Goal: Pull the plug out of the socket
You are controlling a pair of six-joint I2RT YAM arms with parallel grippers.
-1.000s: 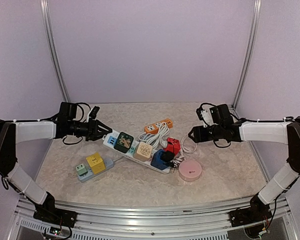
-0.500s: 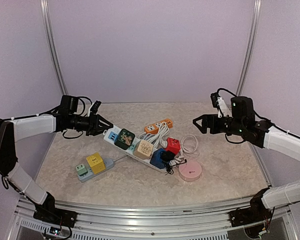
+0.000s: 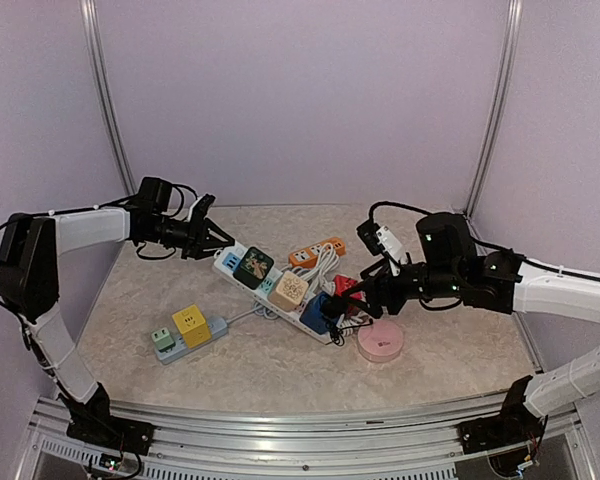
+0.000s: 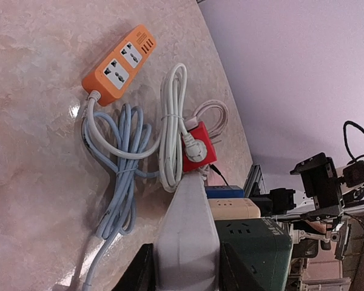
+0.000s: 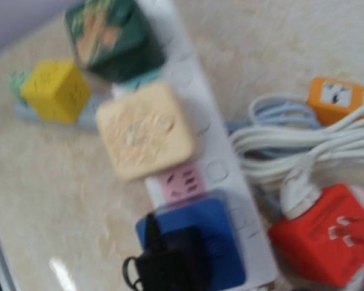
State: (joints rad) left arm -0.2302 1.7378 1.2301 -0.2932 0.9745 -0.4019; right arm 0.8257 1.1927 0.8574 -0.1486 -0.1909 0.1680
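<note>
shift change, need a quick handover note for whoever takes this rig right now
Left gripper: shut on one end of the strip, holding it up.
Right gripper: over the black plug, not on it; open; whether it's closing is unclear.
Plug: seated in the blue cube at the strip's other end.
Done: strip braced.
Left: grip the plug and pull it out.

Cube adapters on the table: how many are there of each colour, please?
dark green cube: 1
beige cube: 1
blue cube: 1
red cube: 1
yellow cube: 1
light green cube: 1
Total: 6
</note>
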